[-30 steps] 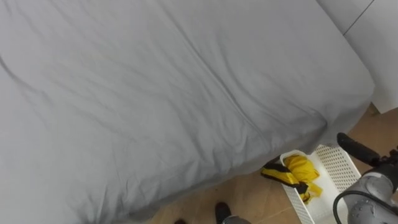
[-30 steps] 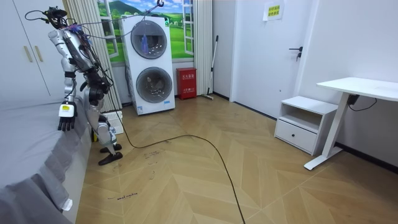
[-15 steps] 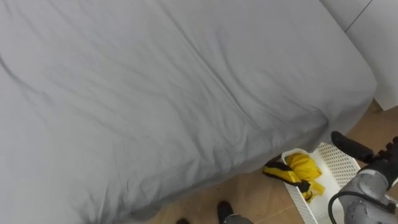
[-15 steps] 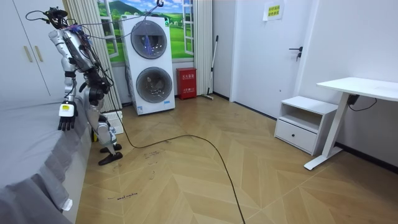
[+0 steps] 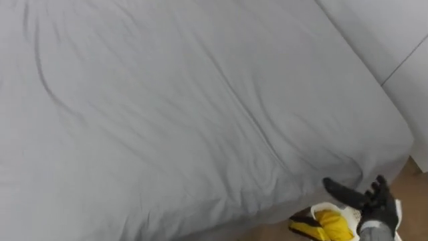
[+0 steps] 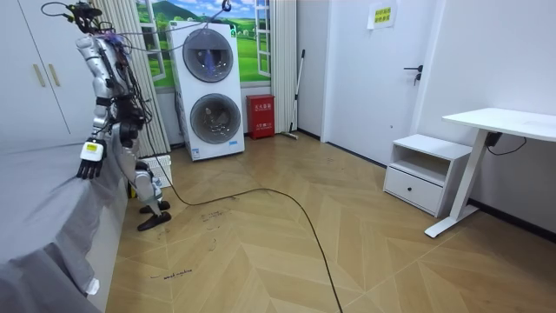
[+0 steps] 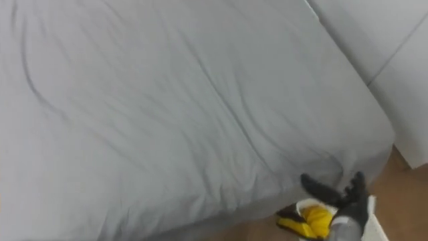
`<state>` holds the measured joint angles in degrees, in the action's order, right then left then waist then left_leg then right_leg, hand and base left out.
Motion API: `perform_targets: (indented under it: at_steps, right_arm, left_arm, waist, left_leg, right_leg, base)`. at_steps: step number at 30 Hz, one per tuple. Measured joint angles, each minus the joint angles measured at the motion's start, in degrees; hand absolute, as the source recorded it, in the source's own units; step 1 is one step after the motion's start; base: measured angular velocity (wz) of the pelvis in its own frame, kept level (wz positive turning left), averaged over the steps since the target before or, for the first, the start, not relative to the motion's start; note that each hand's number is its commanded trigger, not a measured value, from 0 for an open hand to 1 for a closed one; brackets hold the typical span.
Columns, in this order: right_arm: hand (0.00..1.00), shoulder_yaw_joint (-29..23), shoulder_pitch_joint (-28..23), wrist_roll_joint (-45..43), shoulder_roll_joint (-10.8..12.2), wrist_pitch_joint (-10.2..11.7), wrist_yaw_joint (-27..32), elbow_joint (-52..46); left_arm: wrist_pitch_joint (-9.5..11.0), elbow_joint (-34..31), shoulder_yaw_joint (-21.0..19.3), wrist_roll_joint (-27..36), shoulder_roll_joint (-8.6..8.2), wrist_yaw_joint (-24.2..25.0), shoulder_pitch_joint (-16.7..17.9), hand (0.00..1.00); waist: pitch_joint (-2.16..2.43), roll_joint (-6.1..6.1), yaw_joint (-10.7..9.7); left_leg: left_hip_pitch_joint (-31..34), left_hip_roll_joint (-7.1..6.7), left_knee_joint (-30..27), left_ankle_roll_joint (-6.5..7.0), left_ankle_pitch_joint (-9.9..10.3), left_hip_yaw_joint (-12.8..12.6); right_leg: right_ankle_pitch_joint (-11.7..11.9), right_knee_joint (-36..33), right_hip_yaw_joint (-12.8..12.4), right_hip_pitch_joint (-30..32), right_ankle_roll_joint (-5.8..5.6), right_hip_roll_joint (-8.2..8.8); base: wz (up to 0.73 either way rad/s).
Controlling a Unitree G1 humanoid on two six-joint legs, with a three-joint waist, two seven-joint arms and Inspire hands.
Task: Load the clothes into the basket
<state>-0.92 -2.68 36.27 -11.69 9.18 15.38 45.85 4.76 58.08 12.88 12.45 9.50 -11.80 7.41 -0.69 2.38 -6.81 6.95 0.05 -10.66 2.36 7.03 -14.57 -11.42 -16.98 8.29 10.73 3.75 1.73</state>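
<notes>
A yellow and black garment [image 5: 332,224] lies in the white basket [image 5: 319,207] on the floor at the bed's near right corner. My right hand [image 5: 371,204] hovers just above the basket's far side. It is open, the fingers spread and nothing in them, and it covers part of the basket. The right eye view has the same hand [image 7: 351,197] beside the garment [image 7: 311,217]. In the room view I stand upright at the bed's edge, my left hand [image 6: 89,161] hanging relaxed over the sheet, the basket [image 6: 158,167] by my feet.
The grey bed [image 5: 167,100] spreads wide before me, its sheet creased and bare. A white wardrobe [image 5: 401,40] stands past its far right corner. Behind me are stacked washing machines [image 6: 213,91] and open wooden floor.
I have straightened a little, so the eye view has shifted up slightly over the bed. My right hand has moved left in the picture, over the basket.
</notes>
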Motion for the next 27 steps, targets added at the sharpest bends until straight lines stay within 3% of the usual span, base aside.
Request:
perform_targets:
  at_steps: [4,6,12,18,24,27]
  right_arm:
    - [0.0,2.49,-0.8,0.96,2.5,-0.53,-4.5,6.4]
    - [0.0,3.7,-1.09,0.89,3.36,-0.45,-6.2,11.05]
    - [0.0,4.25,-0.51,-4.08,3.27,-0.44,-9.33,19.59]
    - [0.0,6.08,-0.73,-5.37,3.25,-0.5,-8.54,21.89]
    - [0.0,6.43,-0.93,-7.92,3.25,-0.54,-7.92,22.36]
    - [0.0,6.52,-0.74,-9.36,3.32,-0.92,-7.96,23.19]
  left_arm:
    - [0.44,-0.03,-0.44,-3.31,-1.11,-1.45,1.12,0.0]
    - [0.62,-0.04,-1.33,-4.36,-2.34,-1.81,1.55,0.0]
    - [0.57,1.03,-5.4,-8.6,-2.42,-2.44,3.19,0.0]
    - [0.54,1.79,-5.46,-10.65,-3.77,-2.81,2.14,0.0]
    - [0.15,2.19,-6.43,-11.02,-3.93,-2.24,2.03,0.0]
    - [0.14,2.97,-7.91,-10.89,-3.98,-1.35,2.05,0.0]
  waist:
    - [0.86,-1.42,1.1]
    - [0.77,-1.91,1.94]
    - [0.63,-3.44,2.71]
    - [0.47,-3.76,4.26]
    - [0.39,-3.97,5.75]
    - [0.02,-4.33,5.9]
  left_leg:
    - [-3.27,-0.28,1.07,-0.23,0.14,2.55]
    - [-4.74,-0.67,1.31,-0.27,0.21,3.15]
    - [-7.06,-1.06,1.34,-0.5,1.12,5.58]
    - [-7.61,-1.32,1.36,-0.51,1.53,7.01]
    - [-7.91,-1.25,1.36,-0.42,1.58,6.99]
    - [-8.93,-1.16,1.44,-0.29,1.85,7.01]
  right_leg:
    - [0.28,4.29,2.98,-5.95,-0.39,-0.25]
    - [0.5,6.52,5.01,-9.02,-0.81,-0.04]
    - [0.63,8.28,7.67,-14.0,-1.21,-0.02]
    - [0.4,8.4,8.6,-14.82,-1.51,0.08]
    - [0.29,8.4,8.63,-14.94,-1.56,0.01]
    - [-0.05,8.55,8.63,-15.44,-1.58,-0.06]
  base:
    - [0.51]
    - [0.47]
    - [0.24]
    - [0.1]
    - [0.0]
    - [0.0]
